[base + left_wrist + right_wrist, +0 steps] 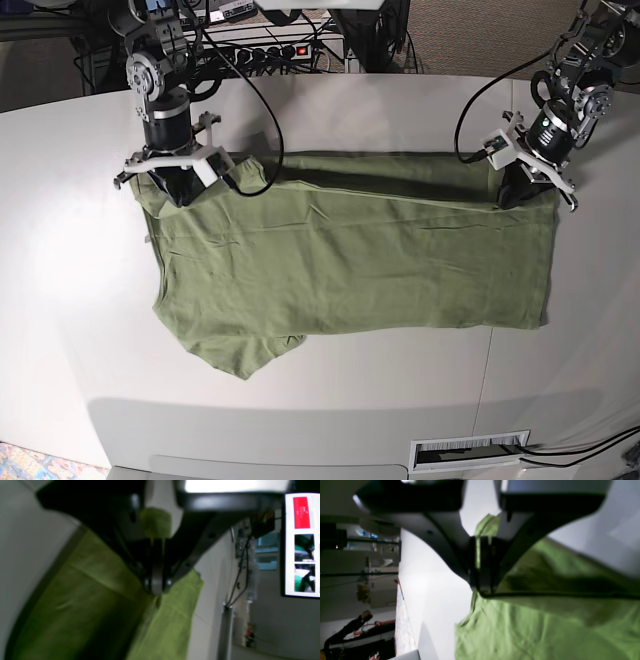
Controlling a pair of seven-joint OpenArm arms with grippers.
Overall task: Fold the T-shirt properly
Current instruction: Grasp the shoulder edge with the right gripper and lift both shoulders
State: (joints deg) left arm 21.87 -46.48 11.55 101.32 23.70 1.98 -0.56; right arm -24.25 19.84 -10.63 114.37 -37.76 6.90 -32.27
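Note:
The olive-green T-shirt (350, 270) lies spread across the white table (80, 300), with its far edge folded over toward the front. My left gripper (522, 185) is at the shirt's far right corner in the base view. In the left wrist view it (157, 585) is shut on a pinch of T-shirt (87, 600) fabric, which hangs below the fingers. My right gripper (180, 188) is at the far left corner. In the right wrist view it (482, 585) is shut on the T-shirt (532, 630) edge, a strip of cloth showing between the fingers. A sleeve sticks out at the front left.
Cables and a power strip (290, 45) lie behind the table's far edge. A lit monitor (302, 545) stands off to the side in the left wrist view. A slotted vent (470, 450) sits at the table's front edge. The table's bare white top (432, 585) surrounds the shirt.

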